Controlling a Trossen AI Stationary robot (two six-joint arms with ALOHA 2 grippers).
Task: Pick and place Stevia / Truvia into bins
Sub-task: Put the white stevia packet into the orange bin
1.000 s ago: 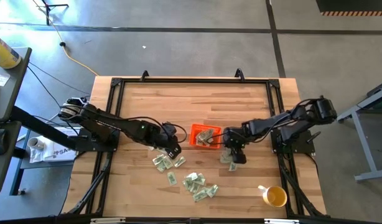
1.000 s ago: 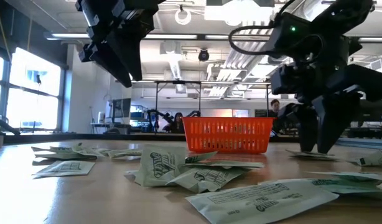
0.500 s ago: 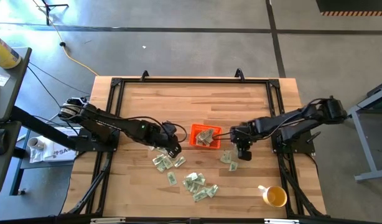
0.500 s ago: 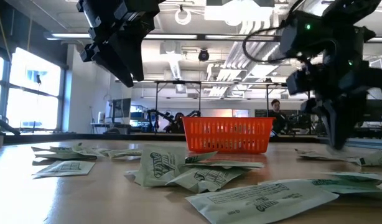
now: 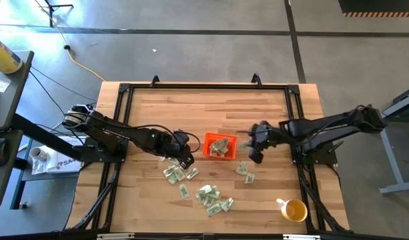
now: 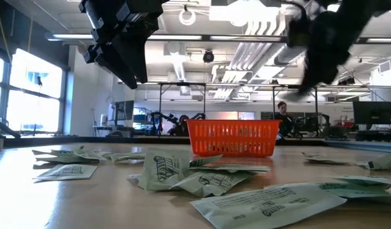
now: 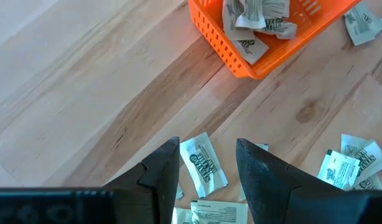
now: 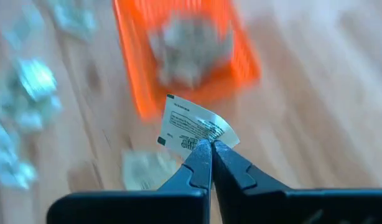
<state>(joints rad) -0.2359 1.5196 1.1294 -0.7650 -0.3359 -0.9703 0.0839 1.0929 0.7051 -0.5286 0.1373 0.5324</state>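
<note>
Right gripper [image 8: 211,149] has its two fingers pinched together on one corner of a single sweetener packet [image 8: 194,128], which stands up from the tips, tilted, its long axis running slantwise across the right wrist view. From above, this gripper [image 5: 256,155] sits just to the right of the orange bin [image 5: 219,146], raised off the desk [image 5: 191,107], at the end of an arm stretched nearly flat in from the right edge. In the low view it hangs high above the bin's [image 6: 232,138] right end.

Several packets already lie jumbled in the bin [image 7: 209,31], crumpled and pointing every way. Two loose packets [image 5: 244,173] lie on the wood below the right gripper. A bigger scatter of packets [image 5: 211,197] spreads along the front of the desk, and a smaller cluster [image 5: 176,174] lies just under the left gripper [image 5: 186,162].

Left gripper [image 7: 206,168] hovers with its fingers apart and nothing between them, directly over one packet [image 7: 203,164] that lies flat, its long axis roughly in line with the gap. Its arm reaches in from the left edge, bent downward at the wrist, left of the bin.

A yellow-and-white cup [image 5: 294,211] stands near the front right corner, well apart from both arms. A black frame [image 5: 204,85] borders the desk. Nothing stands between the right gripper and the bin.
</note>
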